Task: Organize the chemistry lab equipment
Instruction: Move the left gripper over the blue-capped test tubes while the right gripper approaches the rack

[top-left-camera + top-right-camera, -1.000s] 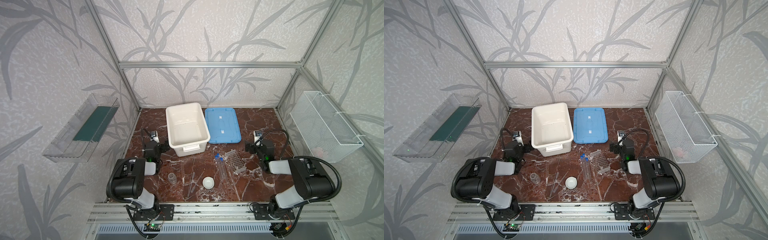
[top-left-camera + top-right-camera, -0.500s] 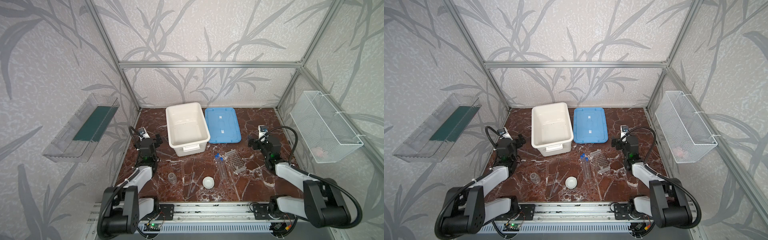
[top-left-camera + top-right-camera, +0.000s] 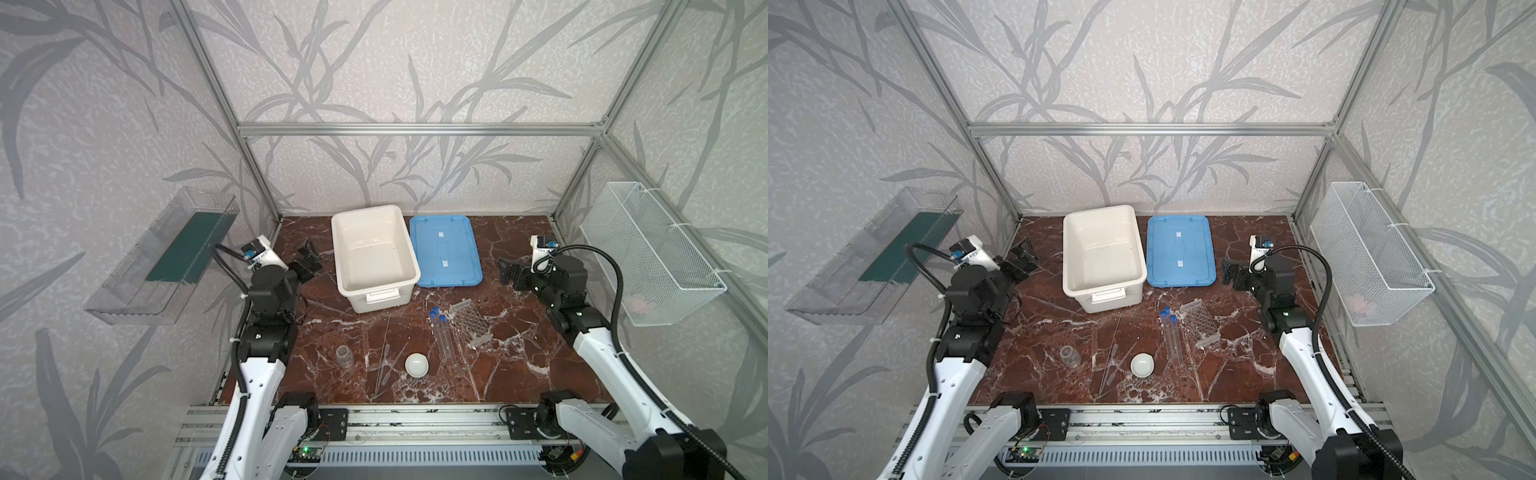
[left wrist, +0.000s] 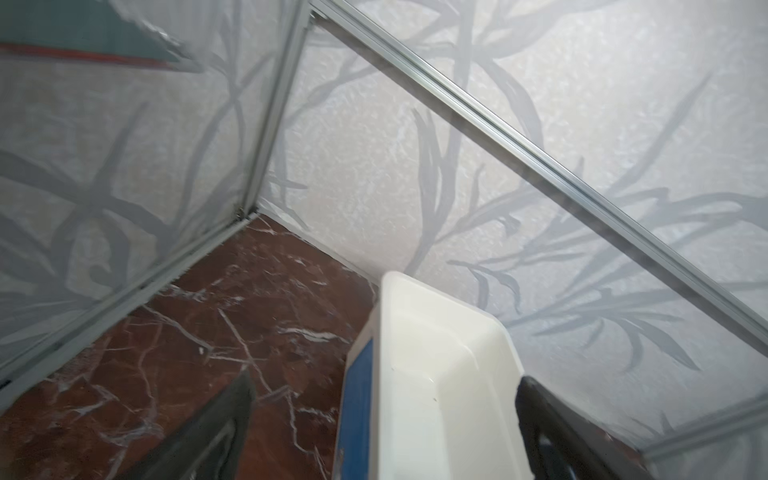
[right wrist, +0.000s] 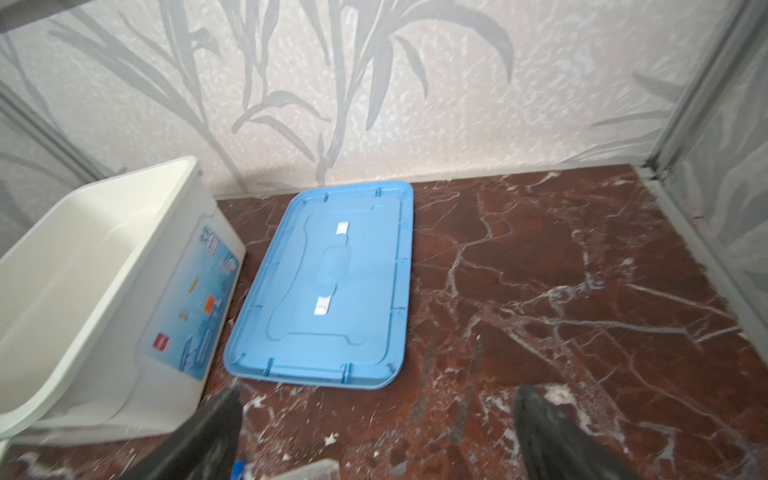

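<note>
In both top views the clear blue-capped test tubes (image 3: 442, 338) (image 3: 1171, 337) lie flat beside the clear honeycomb rack (image 3: 469, 322) (image 3: 1200, 324). Nearer the front lie a small white dish (image 3: 417, 365), a small clear jar (image 3: 344, 355), a thin glass rod (image 3: 384, 336) and a pipette (image 3: 385, 365). My left gripper (image 3: 309, 259) (image 4: 384, 386) hangs open and empty left of the white tub. My right gripper (image 3: 509, 274) (image 5: 380, 395) is open and empty, right of the blue lid and behind the rack.
A big white tub (image 3: 374, 257) (image 5: 83, 270) stands at the back with its blue lid (image 3: 444, 251) (image 5: 332, 286) flat beside it. A clear shelf (image 3: 166, 262) hangs on the left wall and a wire basket (image 3: 648, 253) on the right wall.
Both arms have unfolded from their low rest poses and risen, carrying the grippers up and toward the back. Both grippers stayed open. The equipment has not moved.
</note>
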`<state>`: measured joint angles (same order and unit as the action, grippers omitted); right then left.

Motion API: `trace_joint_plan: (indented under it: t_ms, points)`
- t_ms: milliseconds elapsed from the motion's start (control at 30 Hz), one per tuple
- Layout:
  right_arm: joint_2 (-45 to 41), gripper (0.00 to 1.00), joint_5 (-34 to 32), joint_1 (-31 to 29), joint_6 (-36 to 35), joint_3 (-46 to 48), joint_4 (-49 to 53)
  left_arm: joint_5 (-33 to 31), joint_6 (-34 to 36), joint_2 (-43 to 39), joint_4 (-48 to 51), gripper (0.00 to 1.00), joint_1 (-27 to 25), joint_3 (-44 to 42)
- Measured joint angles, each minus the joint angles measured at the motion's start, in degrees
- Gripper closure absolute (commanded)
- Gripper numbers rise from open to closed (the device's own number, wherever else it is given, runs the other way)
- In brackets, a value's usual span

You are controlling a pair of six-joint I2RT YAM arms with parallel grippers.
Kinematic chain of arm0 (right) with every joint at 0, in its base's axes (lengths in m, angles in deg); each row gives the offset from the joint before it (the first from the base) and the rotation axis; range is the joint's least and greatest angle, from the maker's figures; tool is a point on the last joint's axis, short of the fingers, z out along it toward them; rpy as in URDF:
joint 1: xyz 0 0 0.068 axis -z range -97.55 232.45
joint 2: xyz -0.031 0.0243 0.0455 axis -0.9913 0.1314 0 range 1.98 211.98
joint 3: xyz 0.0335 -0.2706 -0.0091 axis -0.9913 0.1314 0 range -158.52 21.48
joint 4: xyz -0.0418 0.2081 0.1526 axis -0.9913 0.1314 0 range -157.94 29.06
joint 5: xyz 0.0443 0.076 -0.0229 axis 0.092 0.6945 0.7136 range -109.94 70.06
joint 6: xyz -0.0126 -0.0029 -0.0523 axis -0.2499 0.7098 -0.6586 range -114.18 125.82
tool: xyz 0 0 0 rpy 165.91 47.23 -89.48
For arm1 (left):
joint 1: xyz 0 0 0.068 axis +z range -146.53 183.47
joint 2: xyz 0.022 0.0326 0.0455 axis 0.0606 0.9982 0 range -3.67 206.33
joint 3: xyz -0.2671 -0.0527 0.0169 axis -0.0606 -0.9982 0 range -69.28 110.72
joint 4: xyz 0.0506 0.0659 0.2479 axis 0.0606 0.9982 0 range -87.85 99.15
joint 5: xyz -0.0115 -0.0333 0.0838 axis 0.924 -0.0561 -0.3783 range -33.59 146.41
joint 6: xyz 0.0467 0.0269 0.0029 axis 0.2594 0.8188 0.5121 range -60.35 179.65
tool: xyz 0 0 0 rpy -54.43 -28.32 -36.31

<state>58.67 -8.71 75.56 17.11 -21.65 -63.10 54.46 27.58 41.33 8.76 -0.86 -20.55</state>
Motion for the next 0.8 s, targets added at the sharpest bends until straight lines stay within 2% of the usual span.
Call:
trace_joint_plan:
  t_ms: [133, 300, 600, 700, 800]
  points:
    - [-0.02, 0.01, 0.76, -7.06, -1.01, -3.93, 8.22, 0.76, 1.29, 3.26, 7.45, 0.01, -12.5, 10.27]
    - [-1.44, 0.02, 1.9, -15.26, -1.6, -6.21, 15.58, 1.25, 1.27, 8.79, 13.38, 0.04, -25.53, 16.06]
    - [-4.76, 0.05, 5.79, -17.0, 1.42, -6.21, 25.03, 0.48, 0.79, 24.26, 24.33, 0.13, -50.31, 25.53]
    - [-5.16, 0.05, 5.86, -16.98, 2.69, -6.01, 27.56, -0.57, -0.63, 27.1, 25.59, 0.15, -55.91, 26.08]
    - [-5.57, 0.09, 5.84, -16.61, 3.65, -5.01, 29.4, -1.14, -2.89, 28.68, 24.9, 0.24, -58.69, 23.04]
